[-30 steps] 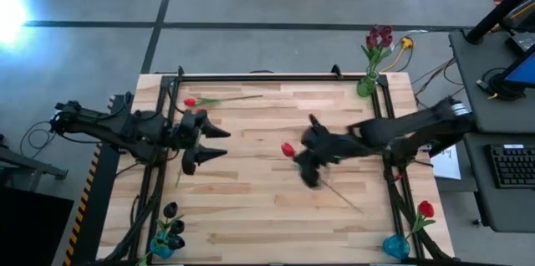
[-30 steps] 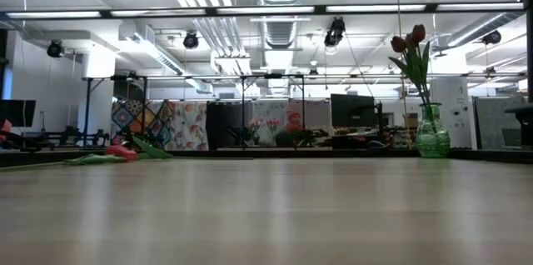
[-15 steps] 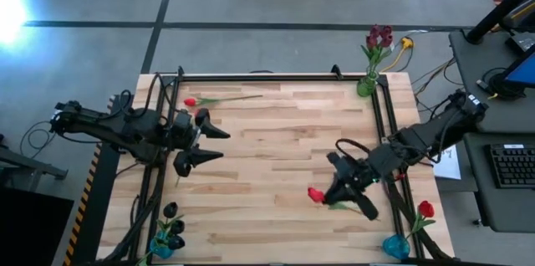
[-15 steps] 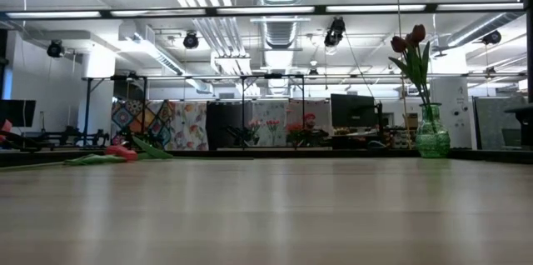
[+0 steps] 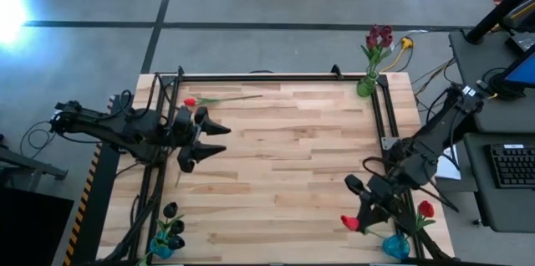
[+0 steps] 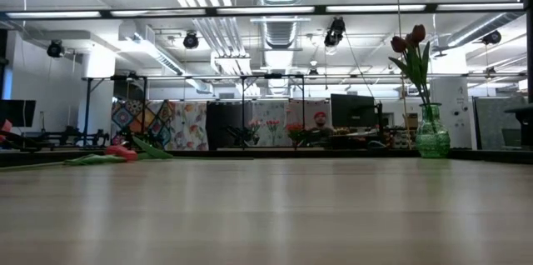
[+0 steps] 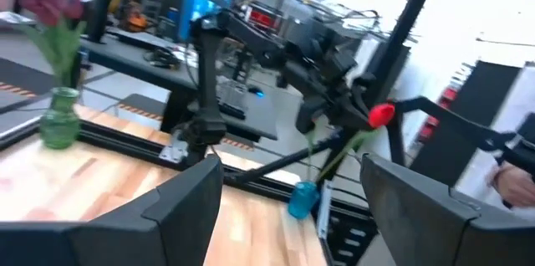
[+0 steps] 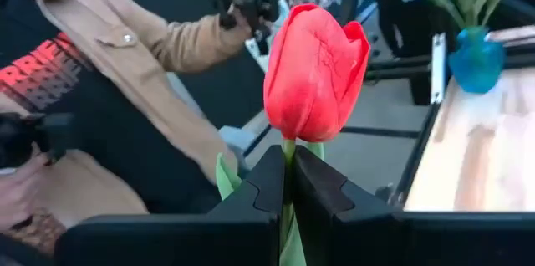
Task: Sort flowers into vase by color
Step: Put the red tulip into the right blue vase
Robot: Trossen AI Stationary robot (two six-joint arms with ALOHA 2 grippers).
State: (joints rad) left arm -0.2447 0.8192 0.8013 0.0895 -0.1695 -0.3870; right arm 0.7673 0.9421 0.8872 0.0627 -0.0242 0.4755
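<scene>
Red tulip [image 5: 349, 222] is held by its stem in the closed right gripper [image 5: 365, 213], lower right of the high view, beside the blue vase [image 5: 395, 247]. Risk: the stem could be bent against the rim or miss the narrow mouth. Left gripper [image 5: 203, 143] is parked open, left side.

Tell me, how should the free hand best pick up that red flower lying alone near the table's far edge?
Best by the thin green stem, not the head. The red flower lies flat on the table, its stem running straight along the far edge. The open left hand could probably come straight down from above, fingers across the stem near its middle, sparing the soft head.
</scene>
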